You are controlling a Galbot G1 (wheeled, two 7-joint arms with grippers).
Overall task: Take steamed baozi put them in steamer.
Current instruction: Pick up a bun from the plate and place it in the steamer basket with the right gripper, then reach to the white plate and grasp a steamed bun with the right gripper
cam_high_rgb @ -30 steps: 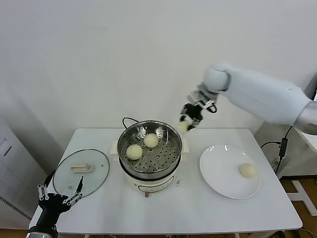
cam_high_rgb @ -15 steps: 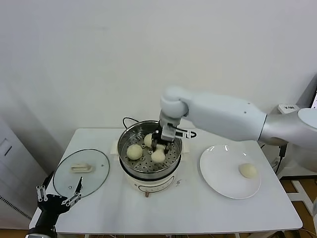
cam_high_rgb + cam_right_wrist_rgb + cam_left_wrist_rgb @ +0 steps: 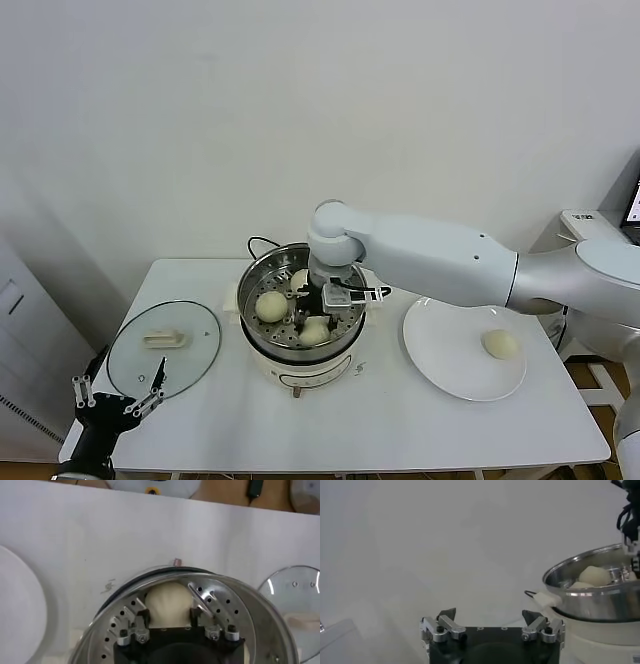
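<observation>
The steel steamer (image 3: pixel 256 268) stands mid-table on its white base. My right gripper (image 3: pixel 325 304) reaches down into it. In the right wrist view its fingers (image 3: pixel 144 618) stand open on either side of a cream baozi (image 3: pixel 169 600), which rests on the perforated floor (image 3: pixel 212 597). From the head view that baozi (image 3: pixel 314 331) lies near the front wall, with two more baozi (image 3: pixel 271 305) behind it on the left. One baozi (image 3: pixel 499 344) stays on the white plate (image 3: pixel 445 365). My left gripper (image 3: pixel 120 398) hangs open, empty, at the table's front-left corner.
The glass lid (image 3: pixel 163 345) with its cream handle lies flat left of the steamer. A black cord (image 3: pixel 255 243) runs behind the cooker. The left wrist view shows the left gripper (image 3: pixel 490 616) open and the steamer (image 3: pixel 590 597) beyond it.
My right arm carried a baozi from above the steamer's back right rim down into the basket, then its fingers spread and the baozi now lies on the floor. The left arm stayed put.
</observation>
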